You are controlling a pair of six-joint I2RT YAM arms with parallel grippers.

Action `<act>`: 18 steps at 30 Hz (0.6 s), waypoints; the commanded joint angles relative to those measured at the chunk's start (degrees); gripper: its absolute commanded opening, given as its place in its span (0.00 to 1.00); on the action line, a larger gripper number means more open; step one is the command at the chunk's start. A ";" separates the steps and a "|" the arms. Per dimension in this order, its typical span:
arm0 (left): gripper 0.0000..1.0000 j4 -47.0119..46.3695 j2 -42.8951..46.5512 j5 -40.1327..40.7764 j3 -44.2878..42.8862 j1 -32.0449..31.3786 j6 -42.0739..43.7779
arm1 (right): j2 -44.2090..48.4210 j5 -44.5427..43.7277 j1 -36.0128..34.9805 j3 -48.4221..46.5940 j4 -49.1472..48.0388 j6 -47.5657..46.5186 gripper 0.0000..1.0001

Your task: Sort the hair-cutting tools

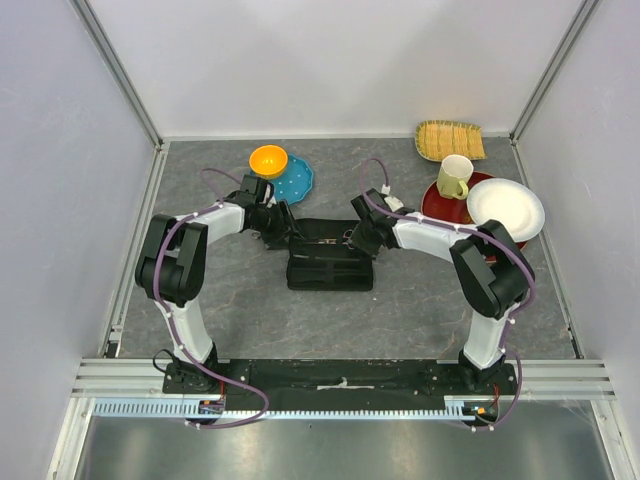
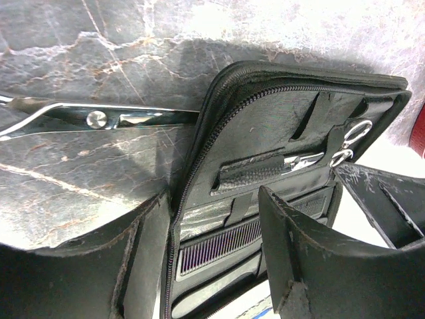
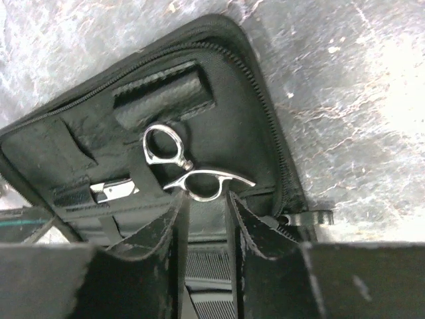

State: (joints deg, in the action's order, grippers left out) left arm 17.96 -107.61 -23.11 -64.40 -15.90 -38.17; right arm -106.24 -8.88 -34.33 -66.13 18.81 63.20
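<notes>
**Left gripper**: jaws stand well apart, nothing held. It sits over the zip edge of the case, one finger on either side of that edge.

**Right gripper**: jaws parted by a narrow gap, nothing clamped between them. It hangs low over the opposite side of the case.

**Case**: black, zip-edged, lying opened flat on the table, under and between both grippers.

**Loose scissors**: silver, closed, flat on the table ahead and to the left of the left gripper. The blades point toward the case and reach its zip edge.

**Stowed scissors**: silver, inside the case with the blades slid under a band. The two finger rings lie just ahead of the right gripper's fingertips, the nearer ring at the mouth of the gap.

**Comb**: black, fine-toothed, lying in a slot of the case directly below the left gripper, between its fingers.

**Bowl**: orange, on a blue plate, beyond the left gripper.

**Mug**: pale yellow, on a red plate, beyond and right of the right gripper.

**White plate**: overlaps the red plate, well to the right of the right gripper.

**Woven mat**: at the far side, beyond the mug.
</notes>
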 commanded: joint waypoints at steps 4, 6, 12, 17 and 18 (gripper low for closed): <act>0.66 4.19 2.05 3.51 -0.81 -1.94 0.82 | 8.84 -3.50 -1.53 -1.11 3.42 -5.10 0.50; 0.66 5.59 3.54 5.35 -2.04 -1.77 1.61 | 10.86 -4.99 -1.53 -2.25 3.78 -8.78 0.52; 0.68 8.58 6.10 10.97 -5.11 1.65 4.42 | 7.64 -0.45 -1.53 -9.97 3.52 -21.24 0.56; 0.68 8.59 7.07 11.68 -6.52 7.63 6.88 | 1.83 4.75 -2.06 -16.13 3.96 -23.65 0.54; 0.68 8.33 6.89 11.77 -7.14 8.07 8.19 | 1.30 5.01 -2.32 -16.40 3.87 -23.65 0.54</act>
State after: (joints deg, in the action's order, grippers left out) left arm 26.22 -103.15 -14.74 -68.49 -11.46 -35.22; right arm -101.45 -7.33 -35.90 -79.59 22.24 44.01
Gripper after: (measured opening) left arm 0.674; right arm 0.544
